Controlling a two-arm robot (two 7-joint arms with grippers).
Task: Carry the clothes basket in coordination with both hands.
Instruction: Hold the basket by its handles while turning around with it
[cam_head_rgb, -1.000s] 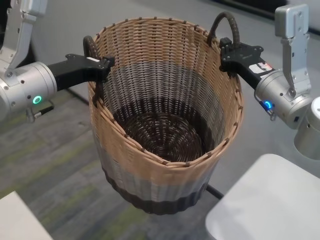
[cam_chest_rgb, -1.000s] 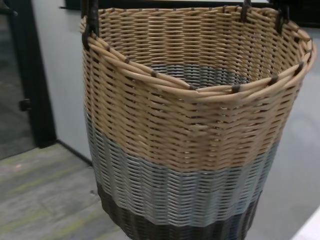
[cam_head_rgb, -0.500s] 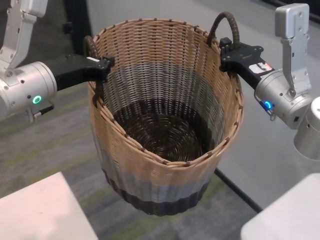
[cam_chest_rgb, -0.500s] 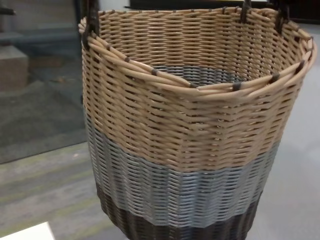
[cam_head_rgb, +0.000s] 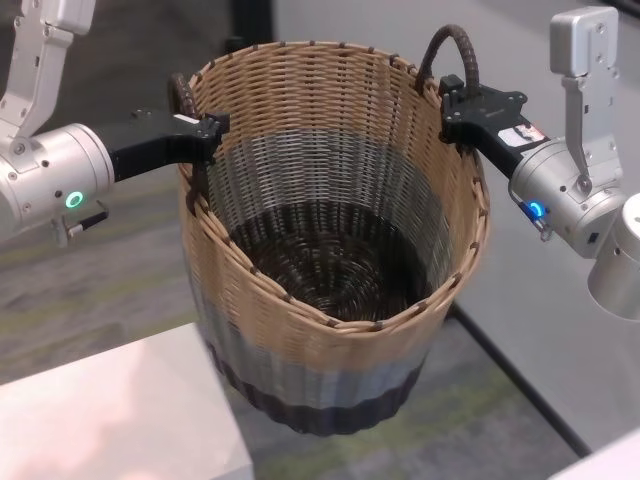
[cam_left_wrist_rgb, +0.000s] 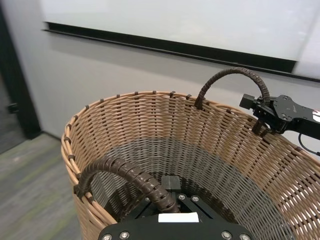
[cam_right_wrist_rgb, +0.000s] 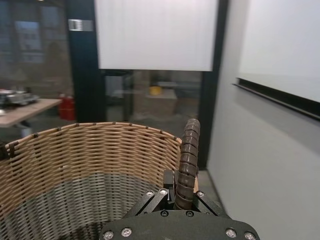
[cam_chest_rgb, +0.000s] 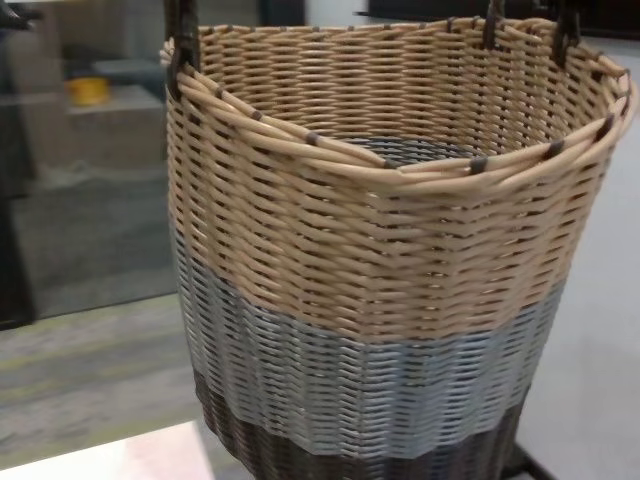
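Note:
The clothes basket (cam_head_rgb: 330, 350) hangs in the air between my two arms, upright and empty, and fills the chest view (cam_chest_rgb: 380, 250). My left gripper (cam_head_rgb: 203, 130) is shut on the left loop handle (cam_head_rgb: 182, 95) at the rim. My right gripper (cam_head_rgb: 456, 105) is shut on the right loop handle (cam_head_rgb: 452, 45). In the left wrist view the left handle (cam_left_wrist_rgb: 125, 172) runs into my left gripper (cam_left_wrist_rgb: 170, 186), and the right gripper (cam_left_wrist_rgb: 272, 112) shows across the rim. In the right wrist view the right handle (cam_right_wrist_rgb: 187, 150) stands up out of my right gripper (cam_right_wrist_rgb: 180, 192).
A white table top (cam_head_rgb: 110, 410) lies below at the lower left, close under the basket's base, and shows in the chest view (cam_chest_rgb: 110, 455). A grey wall (cam_head_rgb: 560, 320) with a dark baseboard runs on the right. Grey-green carpet (cam_head_rgb: 90, 290) lies below.
The basket stays in the same grip while the surroundings slide past: the white table at the lower left has come further into view, and the white surface at the lower right has mostly gone.

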